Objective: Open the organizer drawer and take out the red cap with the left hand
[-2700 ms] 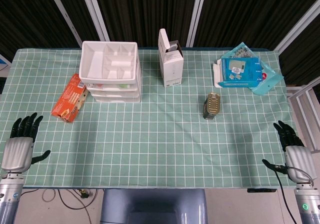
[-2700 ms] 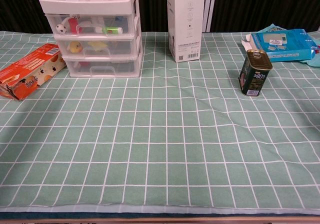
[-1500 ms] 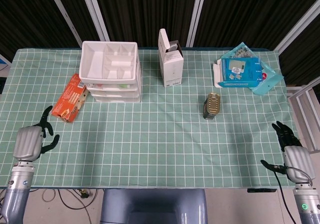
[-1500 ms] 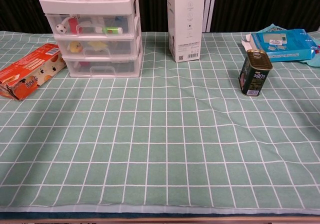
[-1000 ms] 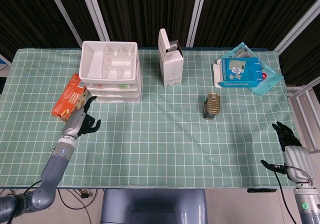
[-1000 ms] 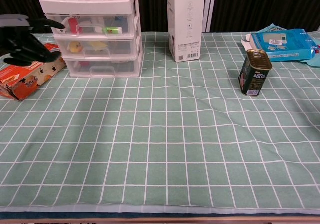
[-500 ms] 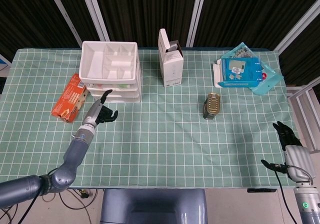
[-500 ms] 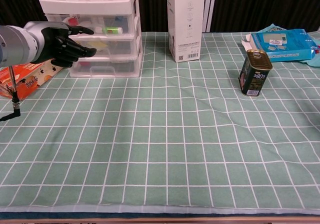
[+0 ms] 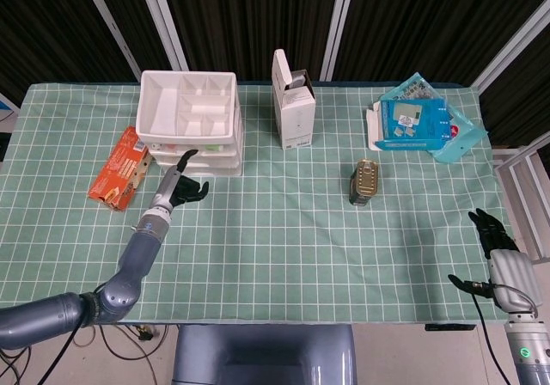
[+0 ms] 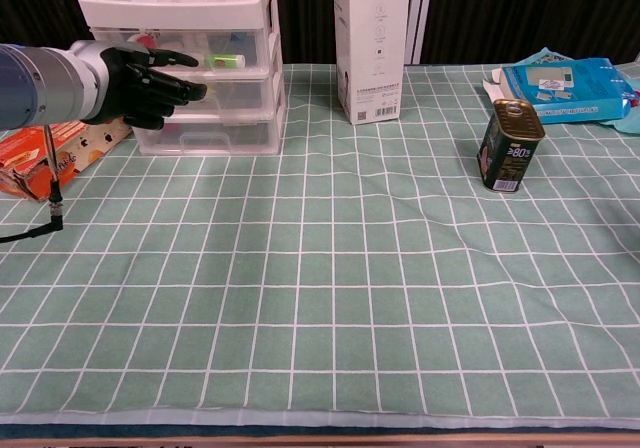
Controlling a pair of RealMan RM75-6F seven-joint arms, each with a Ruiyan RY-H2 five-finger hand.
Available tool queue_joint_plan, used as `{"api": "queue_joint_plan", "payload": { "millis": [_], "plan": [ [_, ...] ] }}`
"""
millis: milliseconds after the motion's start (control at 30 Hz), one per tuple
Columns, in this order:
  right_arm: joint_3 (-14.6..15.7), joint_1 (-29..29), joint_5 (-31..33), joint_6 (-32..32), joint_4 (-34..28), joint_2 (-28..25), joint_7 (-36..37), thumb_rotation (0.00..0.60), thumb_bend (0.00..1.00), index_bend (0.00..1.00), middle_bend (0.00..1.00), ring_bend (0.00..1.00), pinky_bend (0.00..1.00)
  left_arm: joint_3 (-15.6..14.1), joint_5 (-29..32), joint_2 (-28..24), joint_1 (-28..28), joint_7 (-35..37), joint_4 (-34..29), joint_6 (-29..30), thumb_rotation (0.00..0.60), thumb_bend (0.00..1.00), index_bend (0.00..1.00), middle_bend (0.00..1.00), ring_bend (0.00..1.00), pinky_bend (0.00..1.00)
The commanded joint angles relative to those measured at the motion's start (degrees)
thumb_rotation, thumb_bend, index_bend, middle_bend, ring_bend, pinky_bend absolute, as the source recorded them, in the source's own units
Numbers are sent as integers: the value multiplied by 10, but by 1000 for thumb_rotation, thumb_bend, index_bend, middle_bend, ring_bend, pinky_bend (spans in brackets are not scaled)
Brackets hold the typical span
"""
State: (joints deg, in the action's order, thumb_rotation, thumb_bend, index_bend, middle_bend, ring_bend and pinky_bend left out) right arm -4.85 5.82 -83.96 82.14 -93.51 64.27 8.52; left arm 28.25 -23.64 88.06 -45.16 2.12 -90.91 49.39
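The white organizer stands at the back left, with an open top tray and clear drawers below, all pushed in. A red item shows in the top drawer; I cannot tell if it is the cap. My left hand hovers just in front of the drawers, fingers apart and pointing at them, holding nothing. My right hand rests at the table's near right edge, fingers apart and empty.
An orange box lies left of the organizer. A white carton stands to its right. A tin can sits mid-right, with blue packets behind it.
My left hand has travelled from the near left edge across to the front of the drawers. The right hand has stayed put.
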Motion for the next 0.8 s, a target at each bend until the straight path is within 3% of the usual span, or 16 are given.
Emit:
{"api": "queue_joint_plan", "payload": {
  "millis": [33, 800],
  "plan": [
    [0, 0, 1, -1, -1, 0, 1, 600, 56, 0, 0, 0, 218, 2, 5, 0, -4, 5, 4, -8, 600, 457, 59, 977, 992, 1000],
    [0, 0, 0, 0, -1, 0, 0, 600, 56, 0, 0, 0, 219, 1, 15, 6, -25, 29, 29, -25, 600, 456, 89, 978, 992, 1000]
  ]
}}
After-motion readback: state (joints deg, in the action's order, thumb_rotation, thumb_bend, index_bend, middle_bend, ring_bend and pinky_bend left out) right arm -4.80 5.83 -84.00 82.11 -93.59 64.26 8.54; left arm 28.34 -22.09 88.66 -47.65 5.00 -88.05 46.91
